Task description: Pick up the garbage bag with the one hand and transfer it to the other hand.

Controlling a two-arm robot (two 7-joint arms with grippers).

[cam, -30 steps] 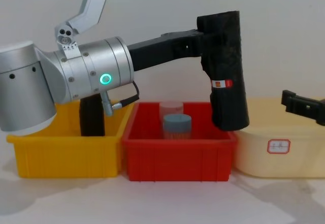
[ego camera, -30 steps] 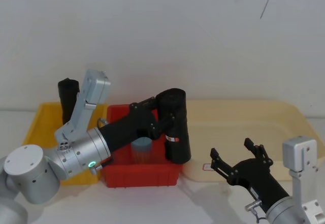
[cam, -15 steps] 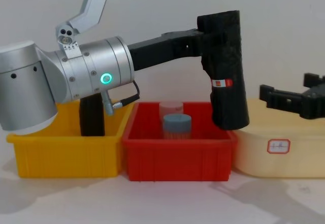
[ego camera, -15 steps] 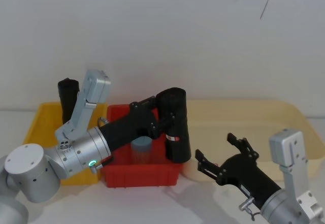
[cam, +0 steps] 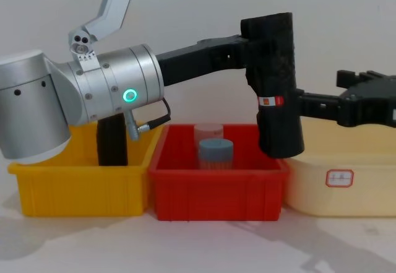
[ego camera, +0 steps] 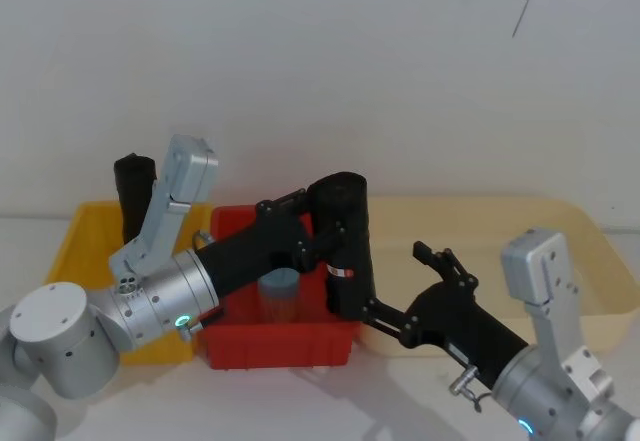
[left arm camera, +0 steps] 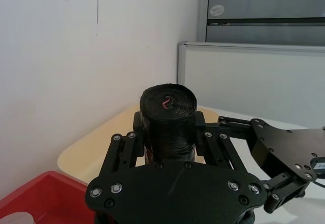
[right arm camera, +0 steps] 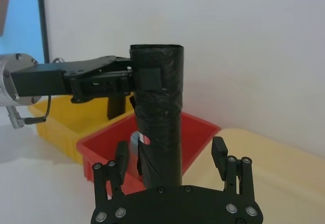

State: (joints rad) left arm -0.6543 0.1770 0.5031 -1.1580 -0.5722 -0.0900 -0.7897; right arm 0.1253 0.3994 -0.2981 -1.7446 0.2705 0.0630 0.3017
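Note:
The garbage bag (cam: 276, 81), a tall black textured roll with a white-and-red label band, is held upright over the right end of the red bin (cam: 216, 194). My left gripper (cam: 257, 47), on the silver arm with the green ring, is shut on the roll's upper half (left arm camera: 168, 107). Coming in from the right, my right gripper (ego camera: 395, 281) is open. Its fingers (right arm camera: 218, 153) stand just to the right of the roll's lower half (right arm camera: 158, 112), with a gap between them and the roll. In the chest view the right gripper (cam: 322, 96) reaches level with the label.
The red bin holds a blue-capped cup (cam: 215, 152). A yellow bin (cam: 80, 192) to its left holds a plain black roll (ego camera: 133, 196). A cream tub (cam: 346, 186) sits to the right, under my right arm. A white wall stands close behind.
My right gripper has moved left from over the cream tub until its open fingers are just to the right of the roll. The left arm and the roll have stayed still.

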